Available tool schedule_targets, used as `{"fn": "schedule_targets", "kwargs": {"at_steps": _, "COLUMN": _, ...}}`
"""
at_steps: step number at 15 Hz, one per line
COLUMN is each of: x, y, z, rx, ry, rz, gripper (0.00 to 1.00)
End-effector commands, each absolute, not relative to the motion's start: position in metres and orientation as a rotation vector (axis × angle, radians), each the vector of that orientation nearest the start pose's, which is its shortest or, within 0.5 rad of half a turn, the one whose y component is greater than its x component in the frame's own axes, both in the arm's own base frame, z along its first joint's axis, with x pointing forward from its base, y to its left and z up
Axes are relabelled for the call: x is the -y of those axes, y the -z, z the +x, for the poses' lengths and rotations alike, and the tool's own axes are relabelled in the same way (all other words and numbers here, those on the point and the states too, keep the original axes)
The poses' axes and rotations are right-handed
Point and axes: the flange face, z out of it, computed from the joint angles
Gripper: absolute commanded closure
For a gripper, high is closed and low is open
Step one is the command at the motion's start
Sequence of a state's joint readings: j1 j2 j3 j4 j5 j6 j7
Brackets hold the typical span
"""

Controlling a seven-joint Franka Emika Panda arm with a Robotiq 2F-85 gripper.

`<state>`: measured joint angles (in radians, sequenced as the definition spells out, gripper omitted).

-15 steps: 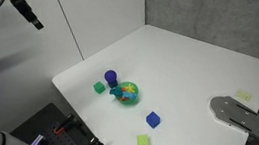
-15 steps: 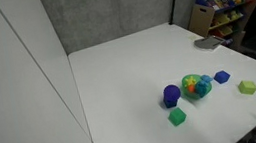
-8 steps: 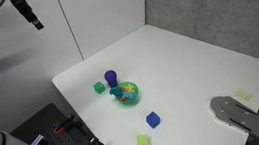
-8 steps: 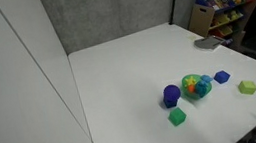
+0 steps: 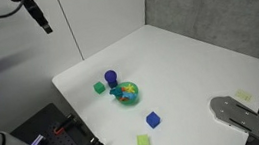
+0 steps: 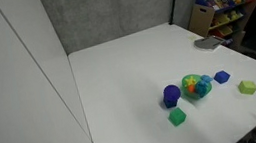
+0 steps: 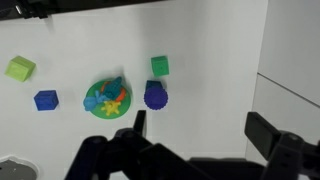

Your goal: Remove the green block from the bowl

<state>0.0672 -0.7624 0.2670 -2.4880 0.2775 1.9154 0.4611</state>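
Jaws are held spread and empty; the green bowl (image 7: 93,104) is offset leftward in wrist view.

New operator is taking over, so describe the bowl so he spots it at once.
On the white table, find the cluster of small coloured things. The bowl sits in its middle, beside the purple ball. It alone is multicoloured, blue, green and yellow; the cubes around it are each one colour.
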Motion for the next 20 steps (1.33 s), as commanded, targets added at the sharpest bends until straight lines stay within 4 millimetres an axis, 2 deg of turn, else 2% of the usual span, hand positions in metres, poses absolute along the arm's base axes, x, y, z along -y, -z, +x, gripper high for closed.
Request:
{"fn": "schedule_targets", "kwargs": {"at_steps": 1, "x": -0.142, "y": -0.533, "z": 0.353, "rx": -0.331, "ry": 0.128, "rz": -2.975, "gripper": 0.00}}
{"fn": "schedule_targets", "kwargs": {"at_steps": 6, "x": -0.132, "y": -0.492, "z": 0.393, "rx": -0.274, "ry": 0.011, "rz": -2.992, "gripper": 0.00}}
{"fn": "schedule_targets", "kwargs": {"at_steps": 10, "x": -0.111, "y": -0.459, "z": 0.422, "rx": -0.308, "ry": -0.027, "rz": -3.030, "gripper": 0.00}}
{"fn": "schedule_targets", "kwargs": {"at_steps": 20, "x": -0.062, "y": -0.347, "z": 0.471, "rx": -0.451, "ry": -0.063, "rz": -3.027, "gripper": 0.00}}
